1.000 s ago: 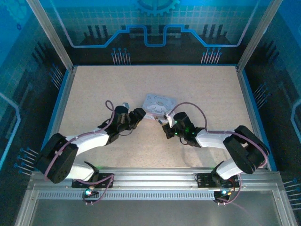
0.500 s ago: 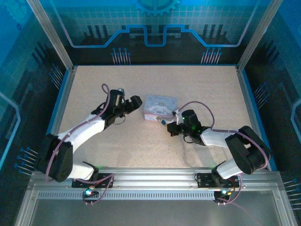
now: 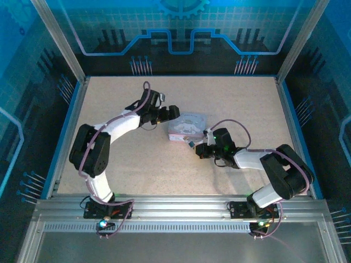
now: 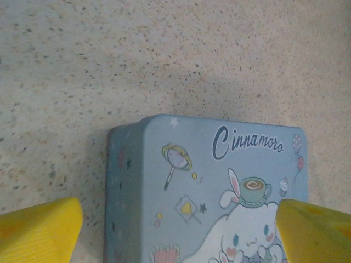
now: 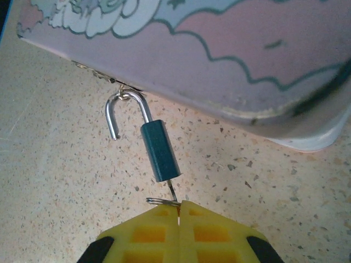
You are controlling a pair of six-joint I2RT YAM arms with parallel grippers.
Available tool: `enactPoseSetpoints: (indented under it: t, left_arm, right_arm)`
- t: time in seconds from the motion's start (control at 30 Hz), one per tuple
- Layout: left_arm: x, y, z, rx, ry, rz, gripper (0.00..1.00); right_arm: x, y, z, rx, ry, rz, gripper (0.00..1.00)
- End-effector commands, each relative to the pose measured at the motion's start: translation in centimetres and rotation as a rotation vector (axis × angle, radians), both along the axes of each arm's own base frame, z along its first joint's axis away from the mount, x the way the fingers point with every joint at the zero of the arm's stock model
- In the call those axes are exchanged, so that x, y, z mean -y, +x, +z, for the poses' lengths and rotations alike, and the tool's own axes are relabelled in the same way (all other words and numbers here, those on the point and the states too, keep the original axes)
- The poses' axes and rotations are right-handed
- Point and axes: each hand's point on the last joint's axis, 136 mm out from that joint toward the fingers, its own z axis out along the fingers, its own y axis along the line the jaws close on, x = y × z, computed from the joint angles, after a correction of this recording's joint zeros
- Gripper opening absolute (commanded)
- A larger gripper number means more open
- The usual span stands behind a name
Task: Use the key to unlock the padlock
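The right gripper (image 5: pixel 179 205) is pinching the thin, slippery key (image 5: pixel 171 193) by its bow in the light padlock (image 5: pixel 160 151); the left gripper (image 4: pixel 176 230) is gaping wide.

The thin silvery metal key (image 5: pixel 172 192) shows a short shaft and a sliver of ring below the small dark blue-grey padlock (image 5: pixel 160 150). The rest is buried between the pressed-together yellow fingers (image 5: pixel 208 222) of the right hand (image 5: pixel 179 205), which the picture's bottom edge cuts off. The pastel rectangular cartoon-print tin (image 5: pixel 247 60) runs off the top and right edges, its rim shadowing where the shackle (image 5: pixel 143 112) hooks on. In the left wrist view the tin's lower part is cropped, and the left hand (image 4: pixel 178 227) is two yellow fingertips (image 4: pixel 38 230) clipped at the corners. From above, only the key is too small to tell.
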Motion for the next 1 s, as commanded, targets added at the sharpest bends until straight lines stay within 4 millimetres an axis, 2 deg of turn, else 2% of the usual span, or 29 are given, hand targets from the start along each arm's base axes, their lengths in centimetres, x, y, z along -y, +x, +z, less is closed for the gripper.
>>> enactPoseSetpoints:
  t: [0.0, 0.13, 0.33, 0.53, 0.7, 0.97]
  left_arm:
    - [0.6, 0.0, -0.9, -0.041, -0.008, -0.068, 0.90]
    - [0.7, 0.3, -2.0, -0.072, -0.015, -0.072, 0.88]
    - [-0.2, -0.5, -4.1, -0.122, 0.011, -0.058, 0.83]
    - [-1.3, -1.4, -5.0, -0.142, 0.022, -0.039, 0.79]
    - [-1.8, -2.3, -5.6, -0.156, 0.033, -0.032, 0.77]
    - [-2.3, -3.7, -5.8, -0.164, 0.021, -0.014, 0.75]
  right_arm:
    - [0.4, -0.2, -0.7, -0.037, 0.008, -0.013, 0.02]
    - [0.5, -0.3, -0.8, -0.038, 0.004, -0.012, 0.03]
    - [0.5, -0.3, -0.9, -0.038, -0.001, -0.004, 0.06]
    - [0.9, -0.2, -0.5, -0.021, -0.018, 0.003, 0.19]
    - [1.2, 0.3, 0.7, 0.008, -0.003, 0.009, 0.28]
    - [1.9, 2.7, 2.9, 0.078, 0.031, -0.023, 0.32]
